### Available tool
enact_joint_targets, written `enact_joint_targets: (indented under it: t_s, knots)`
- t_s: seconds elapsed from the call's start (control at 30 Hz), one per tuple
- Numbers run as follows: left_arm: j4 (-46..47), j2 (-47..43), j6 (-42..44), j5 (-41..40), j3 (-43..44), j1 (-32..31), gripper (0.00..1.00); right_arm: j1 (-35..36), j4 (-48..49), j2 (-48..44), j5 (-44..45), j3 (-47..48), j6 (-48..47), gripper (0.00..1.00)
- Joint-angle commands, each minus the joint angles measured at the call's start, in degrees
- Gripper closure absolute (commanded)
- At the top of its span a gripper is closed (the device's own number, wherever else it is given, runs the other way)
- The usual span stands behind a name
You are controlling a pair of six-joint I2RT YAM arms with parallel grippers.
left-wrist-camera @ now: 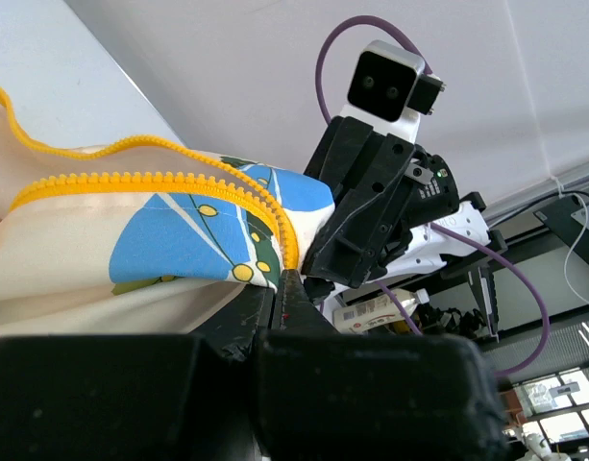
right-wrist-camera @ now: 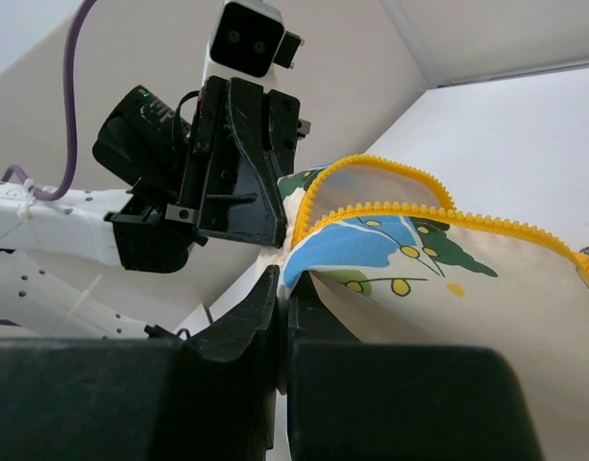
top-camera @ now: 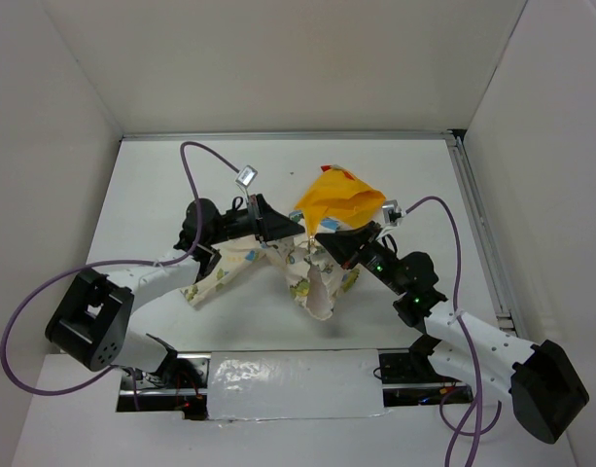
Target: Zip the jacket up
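White worktop (top-camera: 161, 195), boxed in by plain white walls (top-camera: 278, 58) on three sides; purple cables (top-camera: 189, 185) are looping off both arms.

The jacket (top-camera: 312, 282) is sitting about mid-worktop. It is bunched and partly lifted, with cream printed fabric hanging in folds between the two arms and one flap trailing down toward the left arm. Its orange-yellow hood (top-camera: 338, 195) is lying on the far side, just behind the right arm's wrist.

The left end effector (top-camera: 296, 233) is reaching in from the left with its jaws closed. Its wrist camera shows the fingers pinching the jacket's front edge right where a row of orange-yellow zipper teeth (left-wrist-camera: 131, 178) is ending, beside a blue and green print.

The right end effector (top-camera: 322, 238) is coming in from the right, almost nose to nose with the left one. Its jaws are also pressed together, nipping the cream fabric just below the zipper edge. From that wrist camera, two rows of teeth are curving apart above the pinch, not meshed.

Both arms are holding the fabric up off the surface.
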Motion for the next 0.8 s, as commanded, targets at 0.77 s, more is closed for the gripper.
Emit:
enact_joint_targets:
  t_s: [0.77]
  knots:
    - [-6.24,0.99,5.72,9.39,3.54,-3.54,1.00,-0.54,3.31,-1.48,7.04,1.24,-4.26,1.00]
